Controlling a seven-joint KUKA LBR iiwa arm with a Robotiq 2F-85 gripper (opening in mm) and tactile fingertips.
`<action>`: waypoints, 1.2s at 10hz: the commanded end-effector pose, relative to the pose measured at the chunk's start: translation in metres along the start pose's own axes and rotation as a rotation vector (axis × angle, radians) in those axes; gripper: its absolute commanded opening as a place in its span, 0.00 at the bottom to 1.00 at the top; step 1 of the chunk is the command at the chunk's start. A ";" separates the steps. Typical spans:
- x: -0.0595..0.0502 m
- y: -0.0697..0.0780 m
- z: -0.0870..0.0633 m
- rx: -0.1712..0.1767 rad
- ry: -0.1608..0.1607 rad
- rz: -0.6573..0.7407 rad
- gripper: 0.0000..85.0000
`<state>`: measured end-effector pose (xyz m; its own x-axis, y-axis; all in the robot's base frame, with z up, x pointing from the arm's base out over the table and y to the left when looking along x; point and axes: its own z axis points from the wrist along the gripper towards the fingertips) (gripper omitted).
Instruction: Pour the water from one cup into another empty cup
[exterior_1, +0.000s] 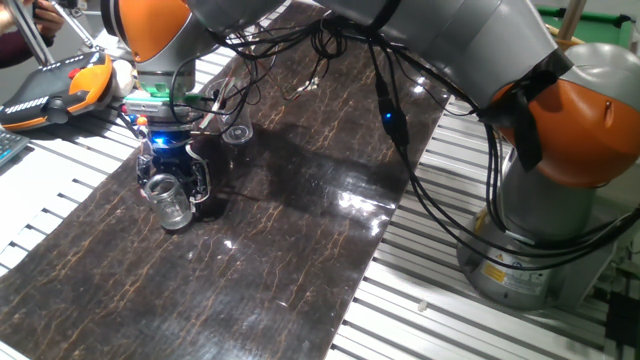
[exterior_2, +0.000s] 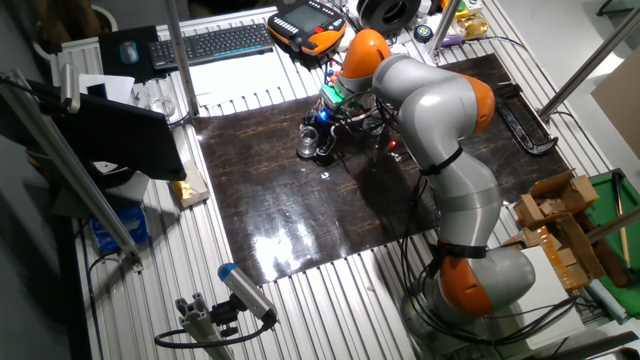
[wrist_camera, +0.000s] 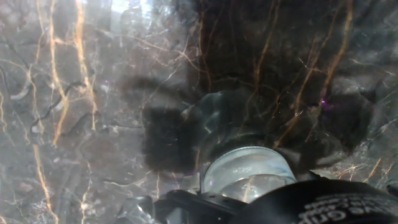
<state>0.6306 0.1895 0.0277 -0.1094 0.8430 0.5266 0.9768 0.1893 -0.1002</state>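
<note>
One cup (exterior_1: 171, 202), a short squat clear glass, stands on the dark marble-patterned mat (exterior_1: 300, 250). My gripper (exterior_1: 172, 178) reaches down from above, its black fingers (exterior_1: 200, 180) on either side of the glass's upper part. I cannot make out whether they press on it. In the hand view the glass's thick rim (wrist_camera: 249, 169) sits just above the dark fingers (wrist_camera: 336, 205) at the bottom edge. The other fixed view has the glass (exterior_2: 305, 150) beside the gripper (exterior_2: 320, 140). The another empty cup (exterior_1: 238, 131) shows faintly as a clear shape behind and right of the gripper.
An orange teach pendant (exterior_1: 55, 88) lies on the slatted table at the far left. Black cables (exterior_1: 390, 110) hang from the arm over the mat. The robot base (exterior_1: 540, 230) stands at the right. A keyboard (exterior_2: 210, 42) lies beyond the mat.
</note>
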 end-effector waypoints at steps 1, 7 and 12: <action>0.000 0.000 0.000 0.000 0.002 0.000 1.00; 0.001 0.000 0.003 -0.003 0.032 0.002 0.80; 0.001 0.000 0.003 -0.004 0.036 -0.004 0.47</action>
<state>0.6297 0.1917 0.0258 -0.1080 0.8228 0.5580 0.9770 0.1918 -0.0937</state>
